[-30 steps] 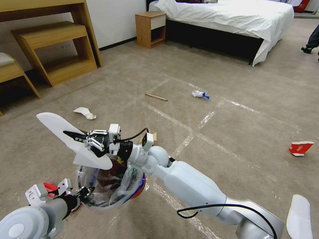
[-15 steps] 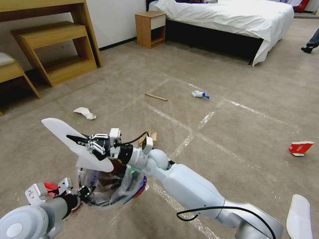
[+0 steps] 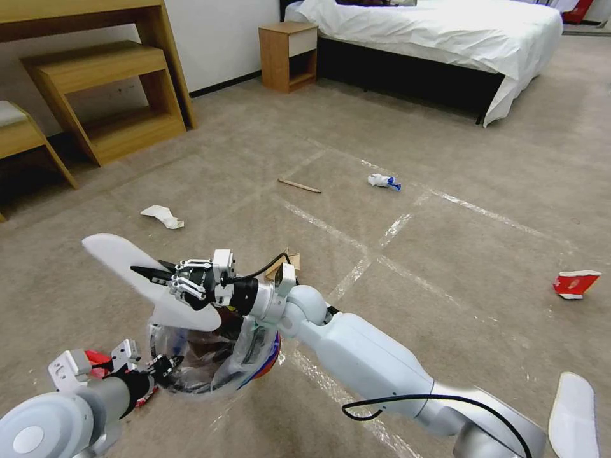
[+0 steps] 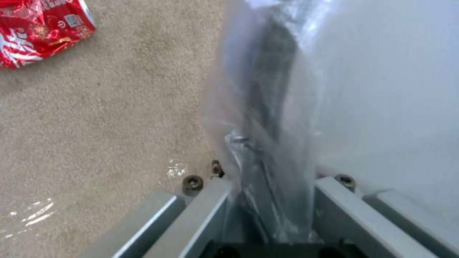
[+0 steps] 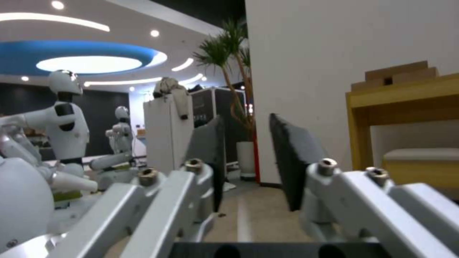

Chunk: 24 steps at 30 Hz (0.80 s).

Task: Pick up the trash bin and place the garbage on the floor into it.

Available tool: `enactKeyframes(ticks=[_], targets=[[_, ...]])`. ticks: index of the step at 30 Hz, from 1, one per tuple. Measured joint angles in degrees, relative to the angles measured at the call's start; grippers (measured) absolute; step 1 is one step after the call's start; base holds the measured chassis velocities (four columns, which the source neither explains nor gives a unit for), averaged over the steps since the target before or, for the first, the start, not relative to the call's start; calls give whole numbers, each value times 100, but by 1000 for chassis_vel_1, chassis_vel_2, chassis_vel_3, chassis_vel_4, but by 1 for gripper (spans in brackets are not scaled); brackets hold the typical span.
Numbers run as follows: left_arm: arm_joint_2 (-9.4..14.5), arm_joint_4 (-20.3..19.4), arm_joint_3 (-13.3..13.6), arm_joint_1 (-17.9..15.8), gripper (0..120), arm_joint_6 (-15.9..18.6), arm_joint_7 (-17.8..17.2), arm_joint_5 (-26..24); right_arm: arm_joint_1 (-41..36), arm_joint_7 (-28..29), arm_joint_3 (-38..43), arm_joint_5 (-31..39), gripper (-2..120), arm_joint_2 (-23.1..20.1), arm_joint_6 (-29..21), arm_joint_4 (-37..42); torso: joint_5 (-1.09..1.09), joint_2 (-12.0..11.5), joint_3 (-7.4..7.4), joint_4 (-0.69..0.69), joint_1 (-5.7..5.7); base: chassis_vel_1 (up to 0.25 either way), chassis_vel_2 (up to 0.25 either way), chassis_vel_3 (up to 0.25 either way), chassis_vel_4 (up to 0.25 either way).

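Note:
The trash bin (image 3: 266,362), a red-and-blue bucket lined with a clear bag, is low in the head view. My left gripper (image 3: 167,366) is shut on its near rim. The left wrist view shows the left gripper (image 4: 268,200) with its fingers on either side of the bag-covered rim (image 4: 268,107). My right gripper (image 3: 144,273) hovers just above the bin's opening, starting to release a flat white oblong piece (image 3: 114,254) that tilts across it. Garbage lies on the floor (image 3: 445,222): crumpled white paper (image 3: 162,216), a wooden stick (image 3: 299,185), a white-blue wad (image 3: 384,181), a red wrapper (image 3: 576,283).
A cardboard scrap (image 3: 284,263) lies behind my right wrist, another flat white piece (image 3: 573,413) sits at the bottom right, and a crushed red can (image 4: 38,32) lies beside the bin. Wooden shelves (image 3: 108,95), a nightstand (image 3: 288,54) and a bed (image 3: 433,38) line the far side.
My right gripper has come down slightly toward the bin's opening, carrying the flat white piece with it. The left gripper and the bin have stayed put.

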Motion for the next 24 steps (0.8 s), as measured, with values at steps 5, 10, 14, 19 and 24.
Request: enactKeyframes(ticks=[5,10,14,19,24], targets=[[8,-4,-12,-7,0,0,-30,-53,32,87,-1,-34,48,0,-9,2,0,0,0,0,0,0,0,0,0],[18,26,-16,-33,0,-2,-37,-57,55,94,-8,-36,66,-2,-21,23,0,0,0,0,0,0,0,0,0],[19,41,-16,-50,0,-4,-42,-60,82,104,-14,-32,83,1,-31,35,0,0,0,0,0,0,0,0,0],[21,59,-19,-52,0,-5,-45,-61,122,177,-15,-23,96,-19,-31,102,0,0,0,0,0,0,0,0,0],[51,76,-50,-51,0,-8,-56,-77,250,424,207,77,100,-137,-63,412,1,0,0,1,0,0,0,0,0]])
